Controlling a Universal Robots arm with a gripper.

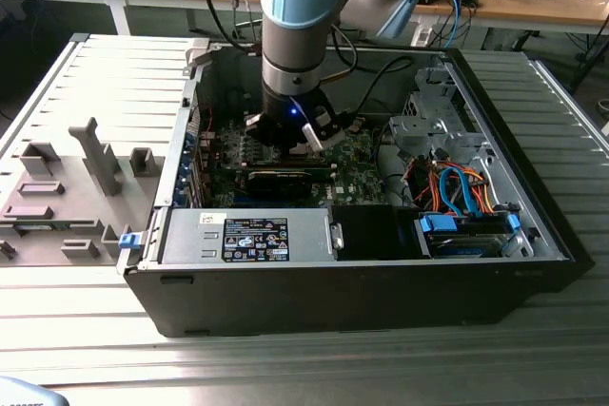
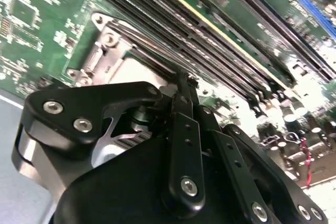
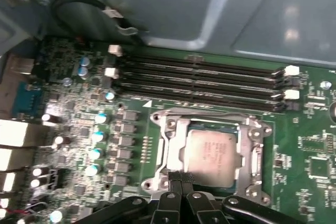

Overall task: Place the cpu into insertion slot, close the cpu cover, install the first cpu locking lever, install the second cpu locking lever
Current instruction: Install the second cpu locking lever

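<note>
Already seated: silver-grey square cpu point(image 3: 212, 156) lies in the metal-rimmed insertion slot point(image 3: 251, 131), thin silver cpu cover point(image 3: 178, 136) down. Black gripper point(image 3: 181, 178), fingers pinched together, touches the cover's near edge; press squarely.

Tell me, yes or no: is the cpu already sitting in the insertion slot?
Yes: in the first wrist view the cpu lies flat inside the insertion slot, framed by the cpu cover.

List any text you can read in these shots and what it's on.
None can be read.
Black label on the grey box: print too small.
White sticker beside that label: too small.
cpu top: faint marking, blurred.
Green board: white printing, blurred.
</note>
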